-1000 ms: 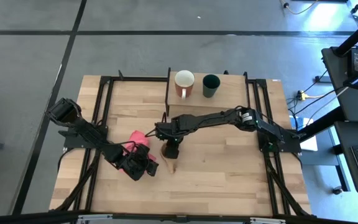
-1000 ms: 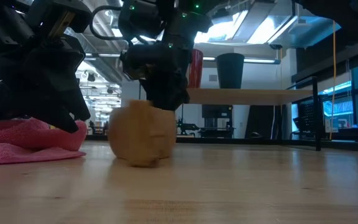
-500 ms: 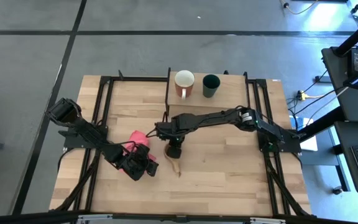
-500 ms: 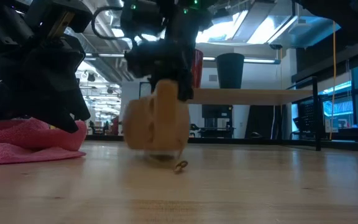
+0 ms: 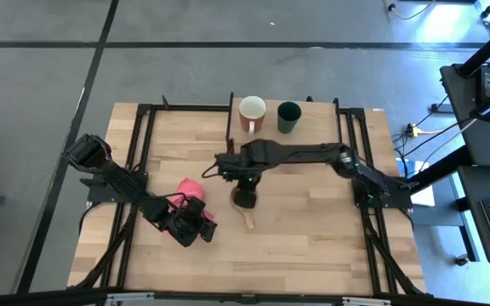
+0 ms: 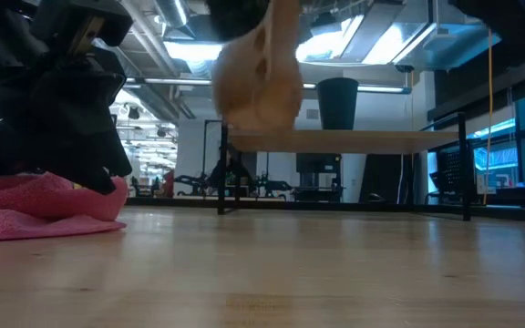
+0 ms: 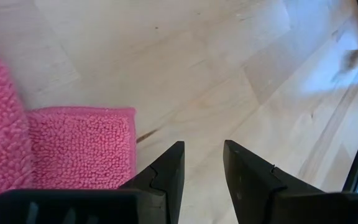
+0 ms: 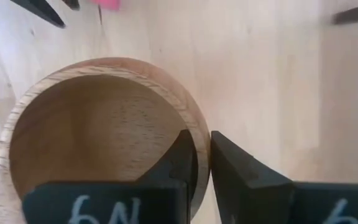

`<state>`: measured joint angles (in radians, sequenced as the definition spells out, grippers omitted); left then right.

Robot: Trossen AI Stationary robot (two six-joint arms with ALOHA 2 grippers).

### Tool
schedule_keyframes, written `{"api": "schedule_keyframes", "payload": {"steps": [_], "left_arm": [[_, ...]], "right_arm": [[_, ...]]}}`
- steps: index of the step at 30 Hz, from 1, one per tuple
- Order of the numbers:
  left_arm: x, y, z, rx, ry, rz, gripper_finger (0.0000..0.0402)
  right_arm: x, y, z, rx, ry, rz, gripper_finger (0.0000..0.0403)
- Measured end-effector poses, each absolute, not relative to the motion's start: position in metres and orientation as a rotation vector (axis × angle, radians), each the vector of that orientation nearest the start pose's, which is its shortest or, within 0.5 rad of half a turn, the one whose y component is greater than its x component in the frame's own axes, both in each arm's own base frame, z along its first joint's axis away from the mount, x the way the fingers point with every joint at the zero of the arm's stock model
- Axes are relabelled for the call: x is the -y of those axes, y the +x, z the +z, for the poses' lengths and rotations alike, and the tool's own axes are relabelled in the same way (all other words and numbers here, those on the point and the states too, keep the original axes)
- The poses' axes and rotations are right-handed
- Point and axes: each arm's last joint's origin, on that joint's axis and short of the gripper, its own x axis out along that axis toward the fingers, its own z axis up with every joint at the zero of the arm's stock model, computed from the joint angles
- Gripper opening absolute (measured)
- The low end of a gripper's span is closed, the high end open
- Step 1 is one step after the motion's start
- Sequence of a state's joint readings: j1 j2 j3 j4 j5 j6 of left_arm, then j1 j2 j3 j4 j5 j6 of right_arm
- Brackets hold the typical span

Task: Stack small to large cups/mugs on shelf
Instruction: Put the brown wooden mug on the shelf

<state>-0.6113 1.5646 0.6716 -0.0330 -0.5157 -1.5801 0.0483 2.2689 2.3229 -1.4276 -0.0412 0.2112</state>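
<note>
My right gripper point(image 8: 202, 146) is shut on the tan wooden cup point(image 5: 243, 199), which hangs high above the table's middle point(image 6: 258, 77). The cup's handle point(image 5: 249, 221) points toward the near edge. The red mug point(image 5: 253, 113) and the dark green cup point(image 5: 289, 116) stand upright on the shelf point(image 5: 317, 115) at the far edge. My left gripper point(image 5: 196, 228) waits open, low over the table beside the pink cloth point(image 7: 73, 143), with nothing between its fingers. My right gripper grips the wooden cup's rim wall point(image 8: 187, 113), one finger inside the hollow and one outside. The fingers come from above, pointing down. The cup hangs below them with its mouth up, lifted clear of the table.
The pink cloth point(image 5: 189, 187) lies bunched on the table left of centre, by my left gripper. The shelf's black legs point(image 6: 221, 169) stand at the back, with room under its board point(image 6: 363, 139). Bare wood stretches across the table's right and near parts.
My right gripper has shut on the wooden cup's rim and risen. The cup, which rested on the table a second ago, now hangs well above it, shifted slightly toward the table's right edge.
</note>
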Motion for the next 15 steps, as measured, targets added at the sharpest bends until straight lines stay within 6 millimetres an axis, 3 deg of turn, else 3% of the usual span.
{"api": "schedule_keyframes", "payload": {"steps": [10, 15], "left_arm": [[0.141, 0.236, 0.140, -0.618, -0.963, 0.525, 0.0105], [0.135, 0.240, 0.140, -0.622, -0.946, 0.529, 0.0105]], "right_arm": [[-0.010, 0.377, 0.356, -1.354, 0.248, -0.236, 0.0038], [0.001, 0.344, 0.369, -1.331, 0.323, -0.356, 0.0039]]}}
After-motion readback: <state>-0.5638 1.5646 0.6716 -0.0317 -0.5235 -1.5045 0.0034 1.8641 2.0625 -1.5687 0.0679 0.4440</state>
